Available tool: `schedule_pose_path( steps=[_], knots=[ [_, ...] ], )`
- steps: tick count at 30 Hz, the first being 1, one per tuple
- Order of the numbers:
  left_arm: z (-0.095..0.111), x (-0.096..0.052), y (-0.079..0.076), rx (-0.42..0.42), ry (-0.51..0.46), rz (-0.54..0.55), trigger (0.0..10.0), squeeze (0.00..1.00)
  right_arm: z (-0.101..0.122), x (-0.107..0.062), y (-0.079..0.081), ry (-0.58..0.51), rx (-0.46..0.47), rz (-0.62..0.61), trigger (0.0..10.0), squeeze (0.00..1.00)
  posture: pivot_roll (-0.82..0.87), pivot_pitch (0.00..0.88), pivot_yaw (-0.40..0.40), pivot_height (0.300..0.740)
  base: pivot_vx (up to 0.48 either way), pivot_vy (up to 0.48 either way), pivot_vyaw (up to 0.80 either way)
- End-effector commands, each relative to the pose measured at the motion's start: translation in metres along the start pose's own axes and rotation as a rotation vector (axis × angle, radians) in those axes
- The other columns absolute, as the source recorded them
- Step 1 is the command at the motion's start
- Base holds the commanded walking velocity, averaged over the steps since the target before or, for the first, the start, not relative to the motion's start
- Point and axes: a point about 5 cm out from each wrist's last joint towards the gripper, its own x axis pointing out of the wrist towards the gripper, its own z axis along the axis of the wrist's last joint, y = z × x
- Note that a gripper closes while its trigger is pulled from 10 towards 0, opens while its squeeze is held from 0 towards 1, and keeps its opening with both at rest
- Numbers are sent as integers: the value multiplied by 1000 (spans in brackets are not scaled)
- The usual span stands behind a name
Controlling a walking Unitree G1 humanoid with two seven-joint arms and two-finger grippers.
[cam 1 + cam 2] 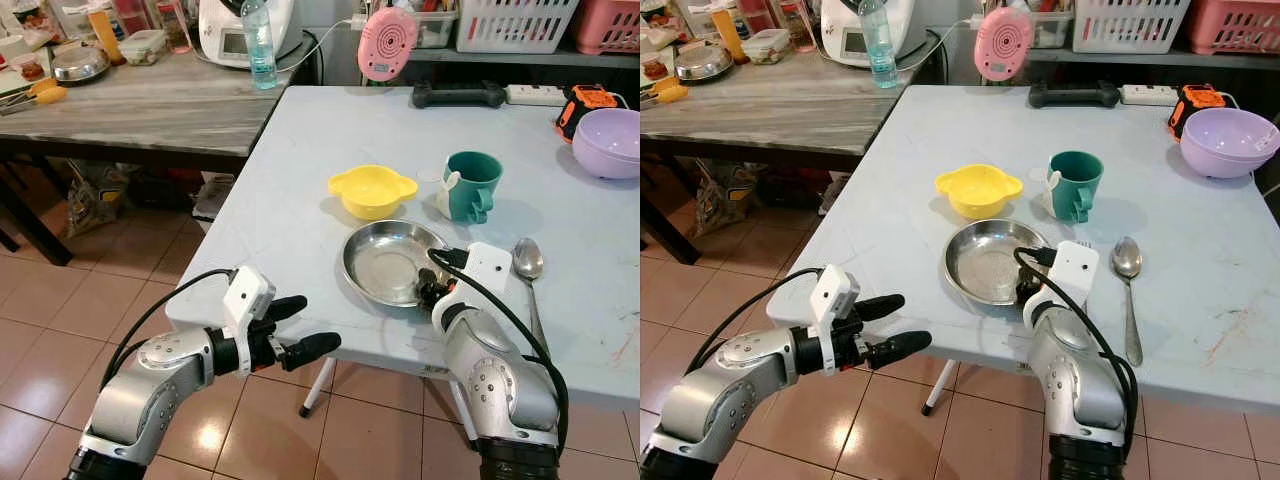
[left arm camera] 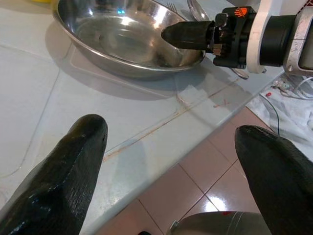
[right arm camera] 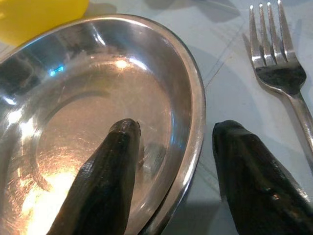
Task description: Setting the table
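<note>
Plate (image 1: 385,262), yellow bowl (image 1: 372,189), green mug (image 1: 470,185) and spoon (image 1: 529,270) sit grouped near the table (image 1: 290,210) edge, so setting looks well underway, not finished; left gripper (image 2: 171,166) hangs spread off the edge, empty; right gripper (image 3: 171,161) straddles the plate's rim, one finger inside, one outside, not yet pinching; fork (image 3: 281,68) just beside; plate shiny, empty steel.
</note>
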Motion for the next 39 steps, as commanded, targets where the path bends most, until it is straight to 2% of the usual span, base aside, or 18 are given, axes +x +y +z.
schedule_pose_path(
  steps=[1, 12, 14, 18, 34, 39],
  knots=[
    [1, 0, -3, 5, 2, -16, 10000, 0, -5, -1, 7, 34, -11, 23, 0, 0, -108, 67, 84, 740, 0, 0, 0],
    [3, 0, -5, 7, -5, -28, 10000, 0, -6, 0, 8, 42, -16, 22, 0, 0, -108, 66, 86, 740, 0, 0, 0],
    [11, 1, -6, -18, -51, -29, 10000, 0, -7, 0, 6, 46, -18, 17, 0, 0, -109, 66, 87, 740, 0, 0, 0],
    [16, 3, -7, -26, -71, -35, 10000, 0, -8, 0, 6, 48, -18, 13, 0, 0, -110, 65, 90, 740, 0, 0, 0],
    [17, 6, -5, -20, -69, -36, 10000, 0, -10, 0, -3, 52, 3, -37, 0, 0, -121, 65, 101, 740, 0, 0, 0],
    [21, 4, 6, -6, -122, 77, 10000, 0, -8, -2, -8, 35, 38, -49, 0, 0, -119, 61, 100, 740, 0, 0, 0]
  ],
)
